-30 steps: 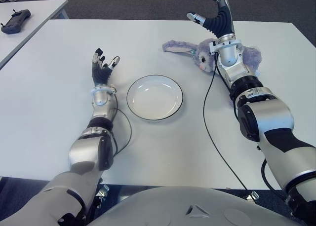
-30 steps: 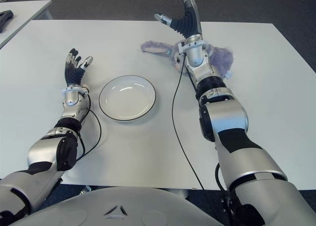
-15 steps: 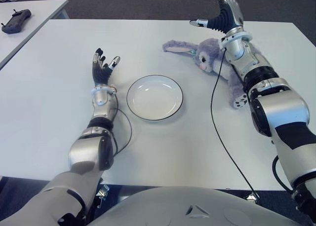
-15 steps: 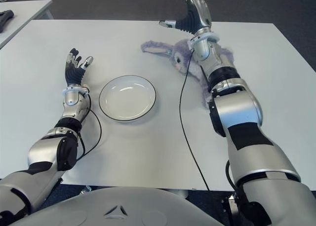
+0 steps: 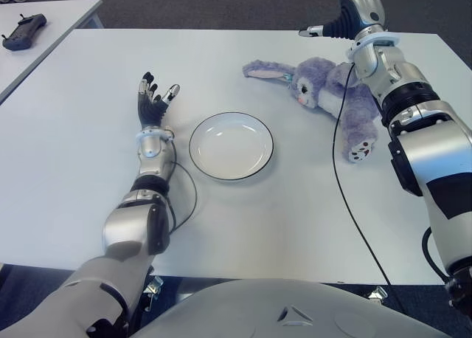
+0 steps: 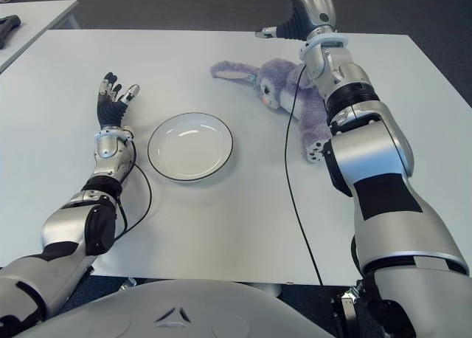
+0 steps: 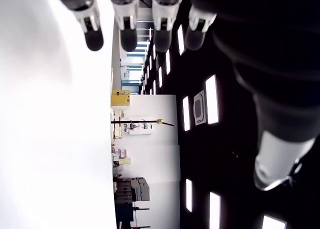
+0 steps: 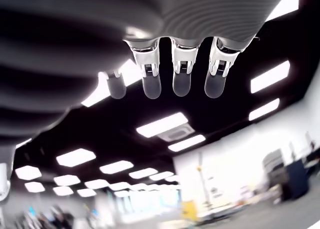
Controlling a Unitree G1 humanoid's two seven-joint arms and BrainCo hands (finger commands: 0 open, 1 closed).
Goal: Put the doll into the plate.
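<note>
Just below right hand (image 5: 352, 13): doll (image 5: 332, 91).

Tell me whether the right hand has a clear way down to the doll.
Probably yes. The right hand, fingers open and empty, is raised just beyond the doll, which lies uncovered on the table right of the plate. Nothing sits between them.

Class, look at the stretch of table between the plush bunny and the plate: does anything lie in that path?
Nothing visible does. The plush bunny lies on bare white table to the right of the empty plate. The right hand, open, shows beyond the bunny; the left hand shows left of the plate.
</note>
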